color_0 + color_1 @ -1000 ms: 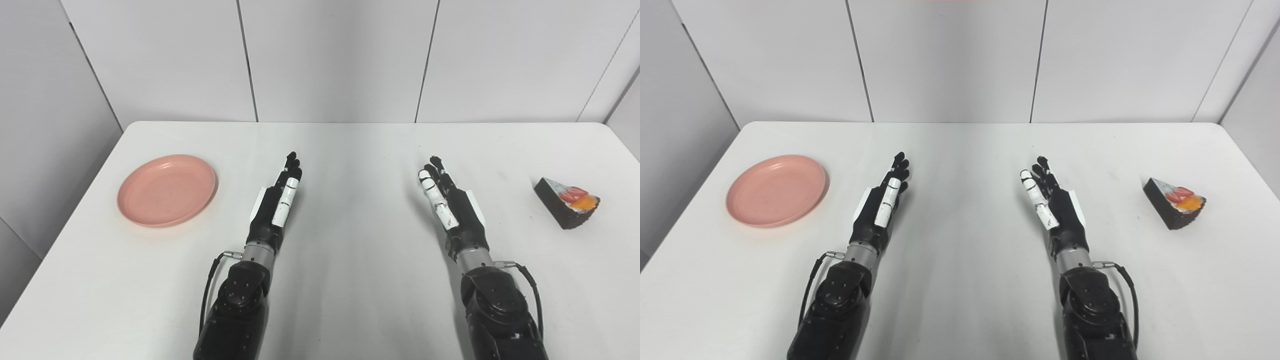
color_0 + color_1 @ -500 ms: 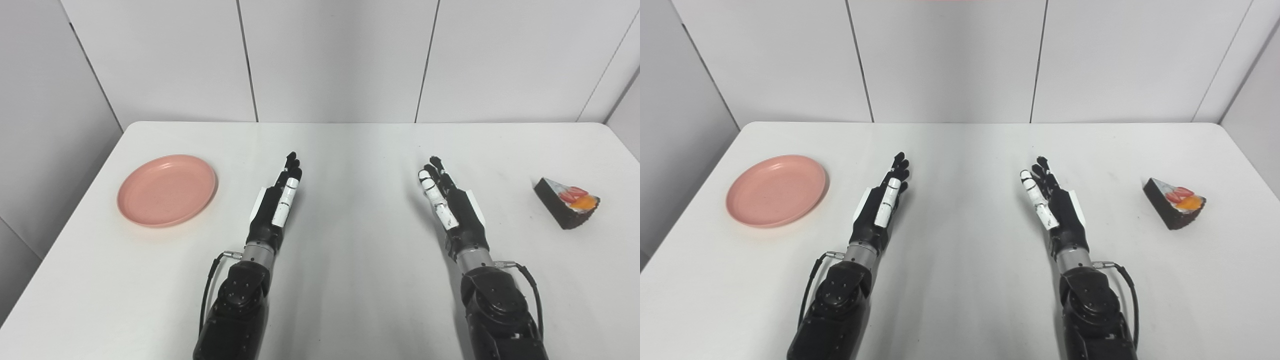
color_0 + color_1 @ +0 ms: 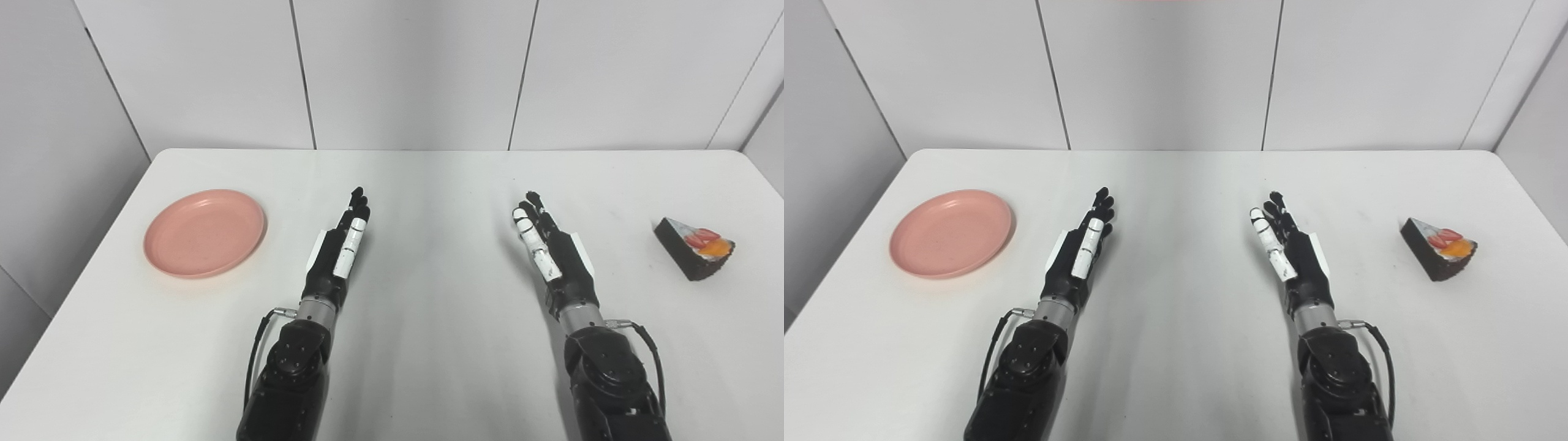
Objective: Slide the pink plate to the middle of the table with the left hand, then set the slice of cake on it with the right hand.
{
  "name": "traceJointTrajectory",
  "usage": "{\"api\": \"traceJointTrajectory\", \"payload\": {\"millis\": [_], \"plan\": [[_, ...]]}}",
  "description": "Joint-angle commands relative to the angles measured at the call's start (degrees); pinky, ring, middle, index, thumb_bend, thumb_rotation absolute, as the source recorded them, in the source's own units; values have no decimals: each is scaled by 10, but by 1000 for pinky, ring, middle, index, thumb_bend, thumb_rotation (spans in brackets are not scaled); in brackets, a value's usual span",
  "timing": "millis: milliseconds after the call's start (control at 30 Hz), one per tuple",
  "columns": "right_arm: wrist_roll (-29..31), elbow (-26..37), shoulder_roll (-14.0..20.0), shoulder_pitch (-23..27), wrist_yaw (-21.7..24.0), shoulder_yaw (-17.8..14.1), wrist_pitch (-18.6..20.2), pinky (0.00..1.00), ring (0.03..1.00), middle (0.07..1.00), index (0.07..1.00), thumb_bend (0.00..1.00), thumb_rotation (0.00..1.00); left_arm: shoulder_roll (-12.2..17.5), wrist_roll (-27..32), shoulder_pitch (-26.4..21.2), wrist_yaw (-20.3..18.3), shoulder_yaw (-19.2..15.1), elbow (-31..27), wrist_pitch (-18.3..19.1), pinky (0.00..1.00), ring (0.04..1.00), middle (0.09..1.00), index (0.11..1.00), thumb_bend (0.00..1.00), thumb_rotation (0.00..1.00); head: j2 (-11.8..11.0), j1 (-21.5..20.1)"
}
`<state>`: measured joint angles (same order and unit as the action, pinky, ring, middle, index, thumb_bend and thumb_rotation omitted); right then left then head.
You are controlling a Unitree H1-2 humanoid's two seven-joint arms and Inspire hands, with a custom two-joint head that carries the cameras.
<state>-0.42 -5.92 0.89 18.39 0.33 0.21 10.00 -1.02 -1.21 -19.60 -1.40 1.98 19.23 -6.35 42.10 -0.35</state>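
Pink plate (image 3: 205,233) sits near the desk's (image 3: 429,184) left edge in the left eye view, untouched; the left hand (image 3: 337,254) lies beside it, fingers straight, holding nothing. Right eye view: the slice of cake (image 3: 1438,248) waits near the right edge, the right hand (image 3: 1289,251) flat and empty. Nothing is done yet.

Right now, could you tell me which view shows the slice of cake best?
The right eye view: the slice of cake sits well inside the picture, with bare table around it. The left eye view shows the same slice whole and equally sharp, only closer to the picture's right edge.
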Motion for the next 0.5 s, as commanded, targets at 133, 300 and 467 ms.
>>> {"api": "traceJointTrajectory", "payload": {"millis": [133, 300, 467], "plan": [[4, 10, -1, 22, 2, -1, -21, 959, 934, 948, 964, 481, 782, 7, -16, -22, 7, 5, 0, -37, 1000, 1000, 1000, 1000, 642, 1000, -7, 20], [8, -5, 5, 22, 7, -4, -39, 941, 931, 950, 966, 471, 784, -1, -9, -43, 35, -20, 16, -89, 1000, 1000, 1000, 1000, 621, 1000, -28, 62], [24, -7, 10, 16, 16, -11, -44, 954, 934, 946, 958, 440, 778, 1, -1, -70, 69, -57, 27, -129, 999, 998, 997, 1000, 591, 1000, -45, 95]]}}
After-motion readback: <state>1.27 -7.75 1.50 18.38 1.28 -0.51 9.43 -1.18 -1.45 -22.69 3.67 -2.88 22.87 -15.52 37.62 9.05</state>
